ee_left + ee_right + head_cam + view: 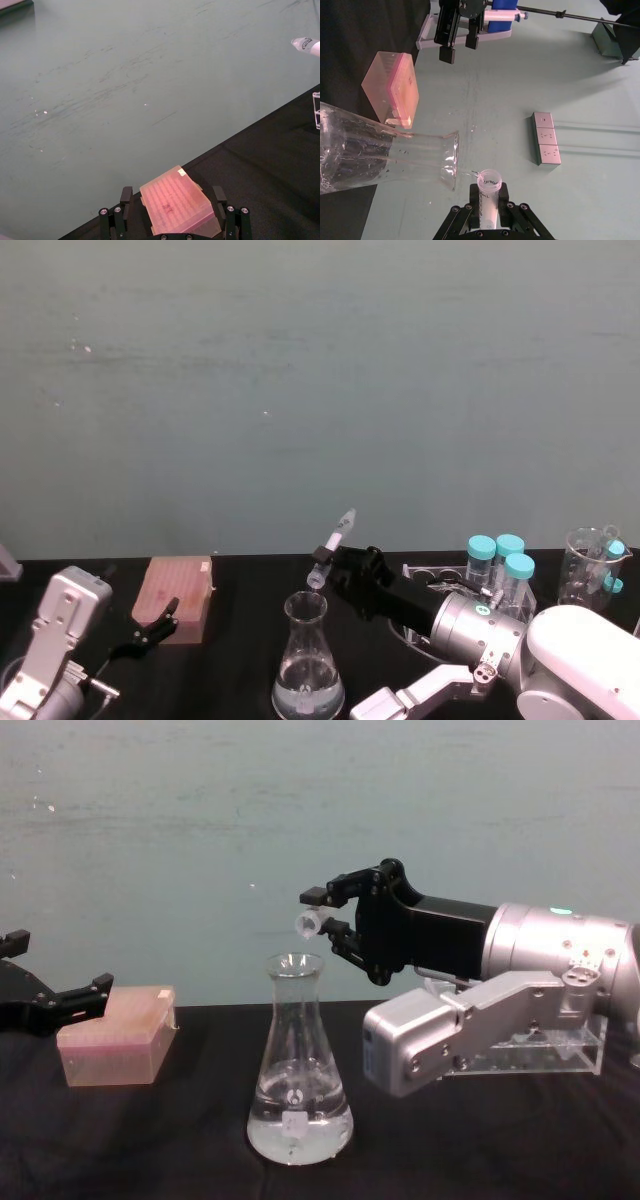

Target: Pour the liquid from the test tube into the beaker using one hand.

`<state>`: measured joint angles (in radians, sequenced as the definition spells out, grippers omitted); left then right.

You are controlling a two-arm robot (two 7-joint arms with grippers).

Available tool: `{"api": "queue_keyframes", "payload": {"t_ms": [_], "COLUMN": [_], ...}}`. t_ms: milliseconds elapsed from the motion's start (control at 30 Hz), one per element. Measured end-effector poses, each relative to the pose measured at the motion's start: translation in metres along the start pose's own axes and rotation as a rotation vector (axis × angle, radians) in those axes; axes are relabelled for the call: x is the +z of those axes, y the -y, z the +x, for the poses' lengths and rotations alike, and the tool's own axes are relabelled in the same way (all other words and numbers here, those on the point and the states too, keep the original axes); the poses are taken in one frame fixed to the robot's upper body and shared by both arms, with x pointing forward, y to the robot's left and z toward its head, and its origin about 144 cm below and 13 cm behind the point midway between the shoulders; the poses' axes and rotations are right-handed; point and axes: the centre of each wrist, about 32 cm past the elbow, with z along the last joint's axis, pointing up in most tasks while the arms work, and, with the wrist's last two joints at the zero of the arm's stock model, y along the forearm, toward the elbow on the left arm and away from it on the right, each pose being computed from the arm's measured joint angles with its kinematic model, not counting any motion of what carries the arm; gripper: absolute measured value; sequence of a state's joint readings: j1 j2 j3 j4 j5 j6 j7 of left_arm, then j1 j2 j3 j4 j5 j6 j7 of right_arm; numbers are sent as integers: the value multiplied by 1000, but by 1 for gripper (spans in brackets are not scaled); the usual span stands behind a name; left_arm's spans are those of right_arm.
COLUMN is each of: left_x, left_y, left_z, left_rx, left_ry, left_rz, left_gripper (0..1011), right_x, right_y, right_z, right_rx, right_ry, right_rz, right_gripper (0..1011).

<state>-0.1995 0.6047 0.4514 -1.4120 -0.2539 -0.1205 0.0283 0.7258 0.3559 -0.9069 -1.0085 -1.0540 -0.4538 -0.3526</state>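
Chest view: my right pincer (325,912) clamps the tilted test tube (308,923) just above the beaker (298,1060); mid-pour, I judge, needing more tilt. Left pincer (155,625), open, idles aside.

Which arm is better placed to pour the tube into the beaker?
Right. The right gripper holds the tube tilted, mouth just above the beaker rim; the left gripper is far off by the pink box.
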Motion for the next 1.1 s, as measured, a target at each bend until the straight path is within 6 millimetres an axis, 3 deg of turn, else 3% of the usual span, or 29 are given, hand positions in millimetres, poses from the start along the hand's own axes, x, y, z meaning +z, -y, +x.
{"api": "queue_keyframes", "payload": {"t_ms": [767, 1100], "left_x": [0, 0], "left_y": [0, 0], "left_z": [0, 0], "left_rx": [0, 0], "left_ry": [0, 0], "left_rz": [0, 0], "left_gripper": [1000, 1000], "right_x": [-1, 1], "right_y": [0, 10], "right_z": [3, 21], "right_rx": [-4, -4], "right_ry": [13, -356], "right_rz": [4, -82], "right_gripper": [208, 208]}}
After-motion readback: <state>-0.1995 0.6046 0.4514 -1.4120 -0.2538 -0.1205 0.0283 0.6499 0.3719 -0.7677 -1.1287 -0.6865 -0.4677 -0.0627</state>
